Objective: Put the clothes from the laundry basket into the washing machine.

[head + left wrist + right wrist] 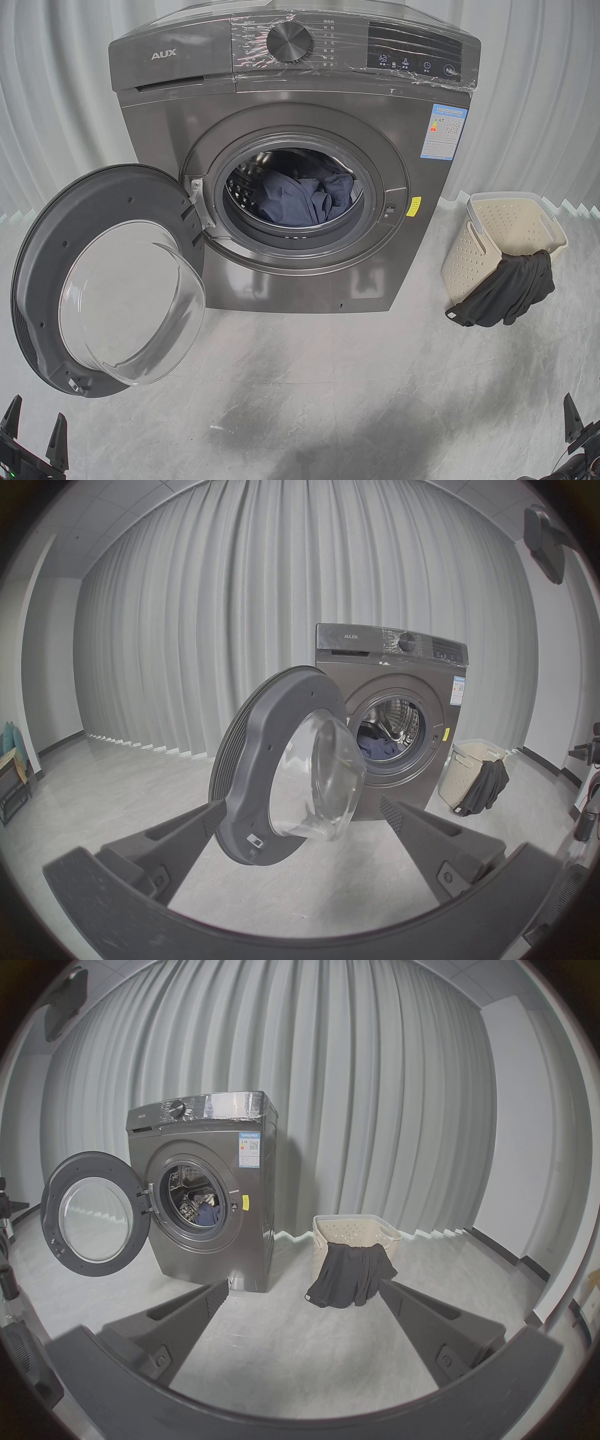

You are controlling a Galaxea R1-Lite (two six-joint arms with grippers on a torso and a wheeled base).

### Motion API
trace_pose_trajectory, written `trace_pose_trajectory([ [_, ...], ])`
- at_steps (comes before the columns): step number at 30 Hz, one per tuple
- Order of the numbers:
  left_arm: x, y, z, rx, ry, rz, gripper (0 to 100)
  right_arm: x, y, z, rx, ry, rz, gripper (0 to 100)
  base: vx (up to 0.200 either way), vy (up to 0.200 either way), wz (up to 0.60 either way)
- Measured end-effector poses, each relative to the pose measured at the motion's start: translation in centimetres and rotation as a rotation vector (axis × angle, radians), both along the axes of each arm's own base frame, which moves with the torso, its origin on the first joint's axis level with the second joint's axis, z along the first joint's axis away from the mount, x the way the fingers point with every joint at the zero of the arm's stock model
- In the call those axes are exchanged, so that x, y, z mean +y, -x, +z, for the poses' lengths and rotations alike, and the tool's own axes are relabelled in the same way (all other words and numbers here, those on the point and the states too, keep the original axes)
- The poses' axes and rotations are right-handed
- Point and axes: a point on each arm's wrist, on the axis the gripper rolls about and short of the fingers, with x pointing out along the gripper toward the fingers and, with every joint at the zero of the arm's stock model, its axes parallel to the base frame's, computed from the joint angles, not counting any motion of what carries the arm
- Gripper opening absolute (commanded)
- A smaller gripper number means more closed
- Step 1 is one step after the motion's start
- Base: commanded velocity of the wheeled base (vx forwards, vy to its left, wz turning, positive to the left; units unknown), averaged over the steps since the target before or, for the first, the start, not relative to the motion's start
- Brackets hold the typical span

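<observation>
Clothes [300, 197] in washing machine [281, 119], garment [509, 290] (black) over basket [465, 262]

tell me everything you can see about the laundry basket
The laundry basket is cream perforated plastic with a paler rim. It stands upright on the floor to the right of the washing machine, apart from it. A dark garment hangs over its near rim and down the outside to the floor; the inside that shows holds nothing else.
</observation>
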Motion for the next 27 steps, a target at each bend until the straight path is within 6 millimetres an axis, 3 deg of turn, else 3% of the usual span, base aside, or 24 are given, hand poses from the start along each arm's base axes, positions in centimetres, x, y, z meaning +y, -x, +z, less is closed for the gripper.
trace_pose_trajectory([
  [9, -0.1, 0.2, -0.5, 0.016, -0.006, -0.049, 100, 0.2, 0.4, -0.2, -0.035, -0.011, 0.043, 100, 0.000, 0.000, 0.00],
  [15, -0.3, 0.3, -0.8, 0.039, -0.025, -0.114, 100, 0.3, 0.4, -1.1, 0.048, -0.077, 0.081, 100, 0.000, 0.000, 0.00],
  [27, -0.3, 0.3, -0.8, 0.040, -0.016, -0.104, 100, 0.3, 0.4, -1.1, 0.048, -0.064, 0.089, 100, 0.000, -0.200, 0.00],
])
